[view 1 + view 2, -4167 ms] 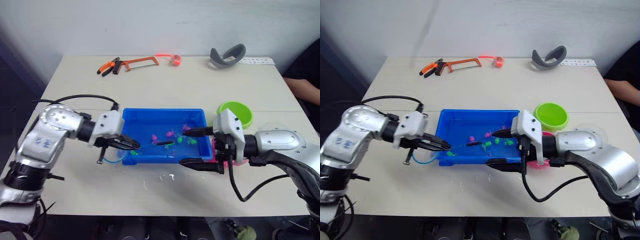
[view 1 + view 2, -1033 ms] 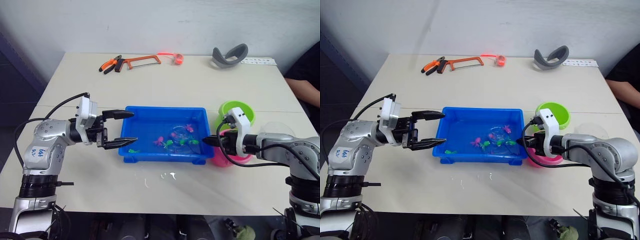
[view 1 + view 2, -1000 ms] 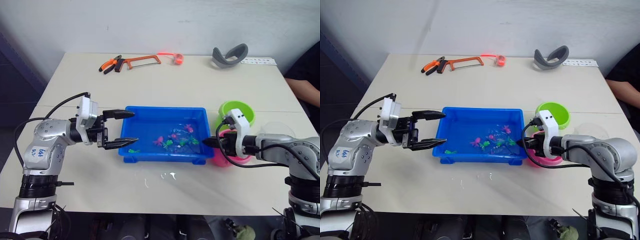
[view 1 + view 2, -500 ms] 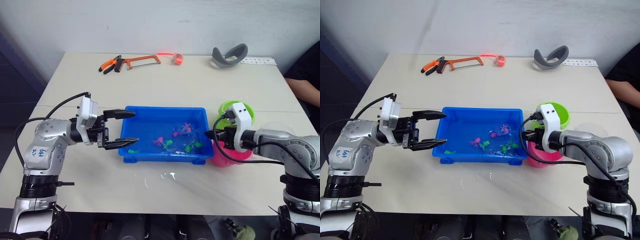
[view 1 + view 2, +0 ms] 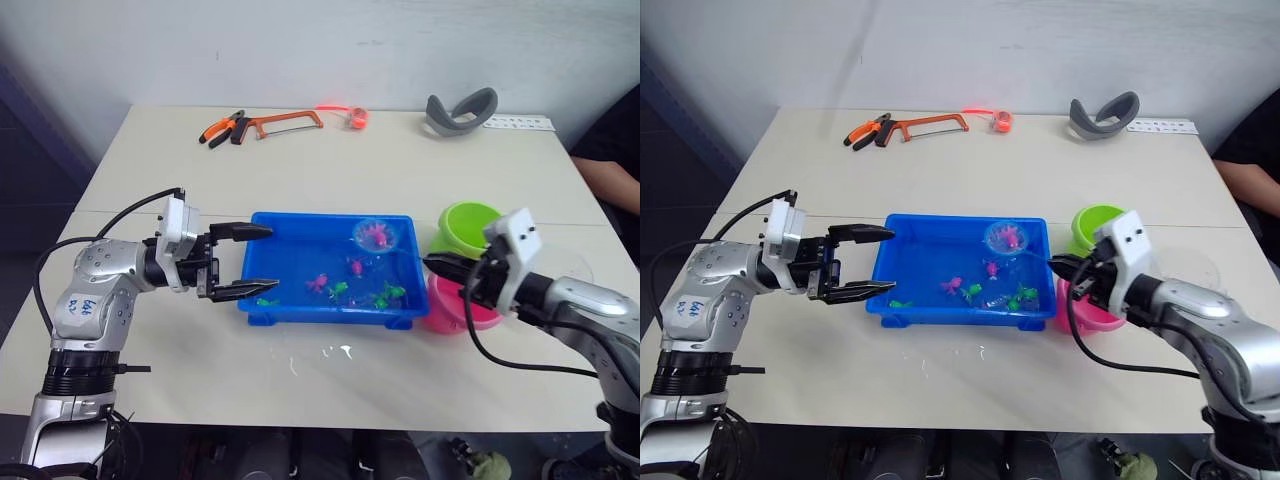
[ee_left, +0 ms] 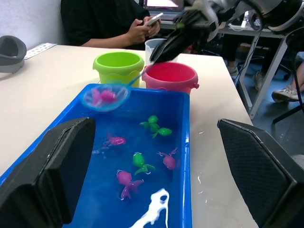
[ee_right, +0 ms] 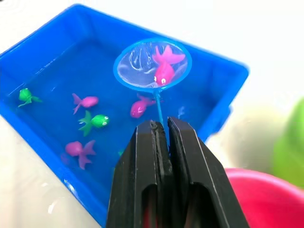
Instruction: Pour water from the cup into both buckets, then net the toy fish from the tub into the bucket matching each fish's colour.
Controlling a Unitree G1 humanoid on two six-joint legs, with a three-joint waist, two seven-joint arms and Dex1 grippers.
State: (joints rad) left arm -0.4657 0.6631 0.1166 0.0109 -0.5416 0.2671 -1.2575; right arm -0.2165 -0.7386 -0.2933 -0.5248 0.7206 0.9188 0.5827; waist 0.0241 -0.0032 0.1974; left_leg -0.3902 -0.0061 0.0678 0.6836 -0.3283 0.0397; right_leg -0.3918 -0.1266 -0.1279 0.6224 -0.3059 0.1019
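My right gripper [image 7: 164, 126] is shut on the thin handle of the net [image 5: 376, 233]. The blue hoop hangs above the far right corner of the blue tub [image 5: 330, 216] with one pink toy fish [image 7: 164, 66] lying in its mesh. Several pink and green fish [image 5: 345, 285] float in the tub's water. The pink bucket [image 5: 450, 302] stands against the tub's right end, under my right gripper [image 5: 432, 262], with the lime green bucket [image 5: 465, 225] just behind it. The clear cup [image 6: 154, 46] stands to the right of the buckets. My left gripper [image 5: 245, 260] is open at the tub's left edge, holding nothing.
An orange hacksaw [image 5: 270, 123], pliers [image 5: 215, 132], a pink tape roll [image 5: 350, 118] and a grey headset [image 5: 455, 108] lie along the table's far edge. A person [image 5: 610, 150] sits at the far right. Spilled water [image 5: 335, 352] glints in front of the tub.
My right gripper has drawn back to the right, lifting the net out of the water with a pink fish in it. The left gripper has risen a little and opened.
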